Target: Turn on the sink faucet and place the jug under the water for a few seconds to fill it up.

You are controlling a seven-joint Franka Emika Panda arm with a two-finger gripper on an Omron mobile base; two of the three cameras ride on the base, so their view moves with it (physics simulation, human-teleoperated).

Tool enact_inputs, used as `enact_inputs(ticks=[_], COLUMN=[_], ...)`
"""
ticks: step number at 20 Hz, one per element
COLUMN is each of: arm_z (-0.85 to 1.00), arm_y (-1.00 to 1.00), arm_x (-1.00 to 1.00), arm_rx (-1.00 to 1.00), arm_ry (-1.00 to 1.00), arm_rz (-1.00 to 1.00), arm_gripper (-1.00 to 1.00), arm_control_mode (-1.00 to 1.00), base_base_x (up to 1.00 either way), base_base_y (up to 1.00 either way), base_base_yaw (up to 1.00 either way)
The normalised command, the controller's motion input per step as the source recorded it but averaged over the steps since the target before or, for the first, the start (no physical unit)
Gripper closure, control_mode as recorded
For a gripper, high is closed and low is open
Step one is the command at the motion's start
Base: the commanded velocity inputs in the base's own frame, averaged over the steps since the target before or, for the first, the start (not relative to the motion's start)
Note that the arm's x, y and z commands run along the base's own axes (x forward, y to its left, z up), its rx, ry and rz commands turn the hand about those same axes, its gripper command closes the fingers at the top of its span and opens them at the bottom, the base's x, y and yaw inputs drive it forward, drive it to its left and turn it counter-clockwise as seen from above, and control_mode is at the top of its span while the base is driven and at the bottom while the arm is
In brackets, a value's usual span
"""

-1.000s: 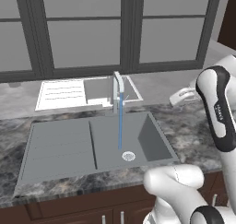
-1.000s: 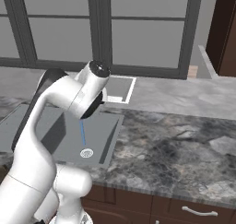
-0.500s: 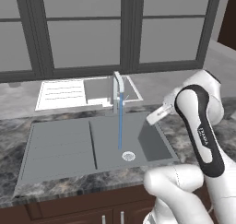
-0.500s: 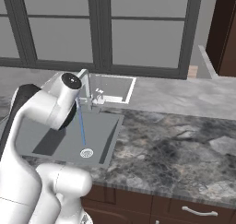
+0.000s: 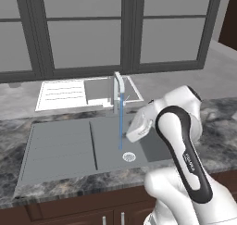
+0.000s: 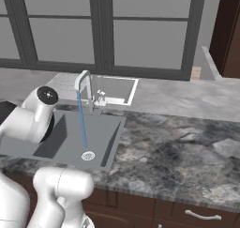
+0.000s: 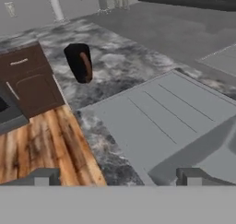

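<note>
The gripper [image 7: 117,176] stands released, its two dark fingertips [image 7: 44,176] set wide apart at the bottom of the hand view with nothing between them. In the left base view the hand hangs over the sink [image 5: 55,147], just right of the water [image 5: 121,122], and is turned toward the drainboard side. Ahead of the fingertips lies the ridged drainboard, flat and bare, with the basin wall dropping away at lower right. Beyond the drainboard's far edge runs a band of dark marbled counter [image 7: 115,66], and on it stands the jug [image 7: 79,62], black with a reddish-brown handle facing the camera, well apart from the gripper and close to the counter's edge. Past that edge are brown cabinet fronts [image 7: 27,80] and wooden floor [image 7: 41,144]. The sink faucet [image 5: 117,90] rises behind the basin, its stream falling straight to the round drain [image 5: 128,156]. A white mirrored image of the sink and its drainboard shows on the wall behind below the dark-framed windows [image 5: 88,29]. In the right base view the arm's elbow covers the left part of the basin.
</note>
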Motion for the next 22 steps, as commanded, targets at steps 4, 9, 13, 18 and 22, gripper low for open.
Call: enact_inputs(ticks=[4, 9, 13, 18, 22], arm_z=[-0.01, 0.00, -0.02, -0.04, -0.01], arm_y=[0.77, 0.79, 0.80, 0.74, 0.55], arm_x=[0.00, 0.00, 0.00, 0.00, 0.00], arm_rx=[0.04, 0.04, 0.03, 0.02, 0.04], arm_ry=[-0.23, -0.21, -0.20, -0.16, -0.12], arm_rz=[0.28, 0.28, 0.23, 0.16, 0.13], arm_gripper=[-1.00, -1.00, -1.00, -1.00, -1.00], arm_control_mode=[-1.00, -1.00, -1.00, -1.00, -1.00], base_base_x=[0.00, 0.00, 0.00, 0.00, 0.00], base_base_y=[0.00, 0.00, 0.00, 0.00, 0.00], base_base_yaw=[0.00, 0.00, 0.00, 0.00, 0.00])
